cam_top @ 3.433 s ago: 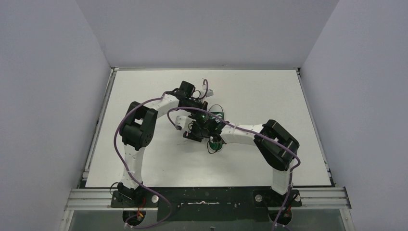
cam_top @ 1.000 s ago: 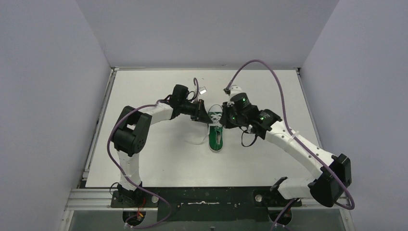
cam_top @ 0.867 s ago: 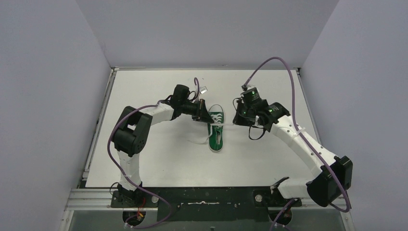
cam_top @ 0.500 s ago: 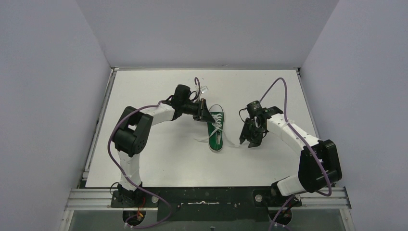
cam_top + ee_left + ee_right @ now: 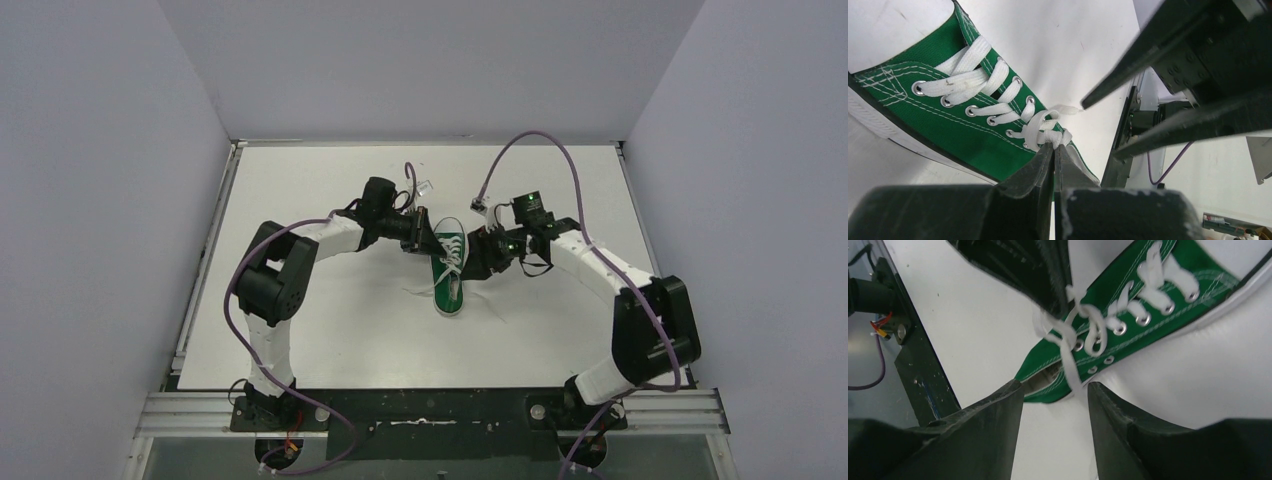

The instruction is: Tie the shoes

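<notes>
Top external view: green sneaker (image 5: pixel 449 288) lies at the middle of the table (image 5: pixel 330 330) between both claws, the left claw (image 5: pixel 1053 149) pressed together on the white laces (image 5: pixel 998 85) near the ankle opening, the right claw (image 5: pixel 1055 387) spread wide beside the shoe, one lace strand showing between its fingers.

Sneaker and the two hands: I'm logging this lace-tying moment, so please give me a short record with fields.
sneaker: green canvas, white sole, sole down on the white table
laces: white, threaded through the eyelets, no finished bow visible
left hand: shut, pinching a lace strand by the top eyelets
right hand: open, a loose strand seen between its fingers, not gripped
</notes>
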`<state>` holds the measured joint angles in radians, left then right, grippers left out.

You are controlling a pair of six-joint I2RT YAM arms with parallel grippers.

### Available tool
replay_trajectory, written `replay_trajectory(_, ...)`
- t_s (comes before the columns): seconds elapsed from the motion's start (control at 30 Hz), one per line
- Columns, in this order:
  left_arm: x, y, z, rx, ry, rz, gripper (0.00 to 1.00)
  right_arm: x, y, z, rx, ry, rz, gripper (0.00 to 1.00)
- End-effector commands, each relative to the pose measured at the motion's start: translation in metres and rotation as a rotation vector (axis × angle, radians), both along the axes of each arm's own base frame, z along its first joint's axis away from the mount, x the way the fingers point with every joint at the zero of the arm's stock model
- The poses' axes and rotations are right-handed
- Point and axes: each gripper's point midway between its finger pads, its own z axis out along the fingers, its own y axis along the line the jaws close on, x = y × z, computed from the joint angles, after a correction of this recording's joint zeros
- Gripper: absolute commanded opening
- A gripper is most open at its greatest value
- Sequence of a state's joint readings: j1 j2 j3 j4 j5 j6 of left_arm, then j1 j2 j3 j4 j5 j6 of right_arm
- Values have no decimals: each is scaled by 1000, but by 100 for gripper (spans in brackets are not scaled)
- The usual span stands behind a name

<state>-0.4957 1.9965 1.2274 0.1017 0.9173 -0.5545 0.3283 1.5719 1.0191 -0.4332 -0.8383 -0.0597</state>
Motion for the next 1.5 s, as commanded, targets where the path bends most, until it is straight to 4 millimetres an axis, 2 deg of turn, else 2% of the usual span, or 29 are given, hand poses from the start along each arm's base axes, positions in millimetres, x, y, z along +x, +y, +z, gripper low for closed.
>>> replay_trajectory(0.0, -3, -3, 24, -53, -72, -38, 0, 32, 21, 18, 229, -77, 114, 46)
replay_trajectory(0.1, -4, -4, 25, -60, -75, -40, 0, 37, 22, 12, 276, -37, 72, 45)
replay_trajectory(0.33, -6, -3, 27, -73, -82, -44, 0, 31, 21, -7, 313, 38, 3, 39)
replay_trajectory(0.43, -6, -3, 27, -78, -79, -46, 0, 26, 19, -13, 305, 52, -20, 38)
replay_trajectory(0.67, -5, -5, 31, -87, -87, -47, 0, 21, 12, -21, 261, 50, -52, 30)
replay_trajectory(0.83, -5, -3, 32, -84, -89, -40, 0, 20, 9, -18, 256, 43, -78, 14)
replay_trajectory(0.93, -7, 2, 36, -71, -112, -18, 0, 20, 5, -11, 249, 43, -119, 0)
replay_trajectory(1.13, -20, 8, 29, -26, -124, 6, 0, 19, -3, -2, 219, 75, -220, 0)
replay_trajectory(1.27, -41, 5, 18, 21, -121, -8, 0, 19, -4, 5, 223, 60, -241, 2)
replay_trajectory(1.37, -53, -1, 13, 21, -110, -27, 0, 12, -8, -6, 194, 89, -234, 7)
replay_trajectory(1.47, -53, -5, 13, 4, -91, -15, 0, 8, -10, -16, 184, 102, -239, 10)
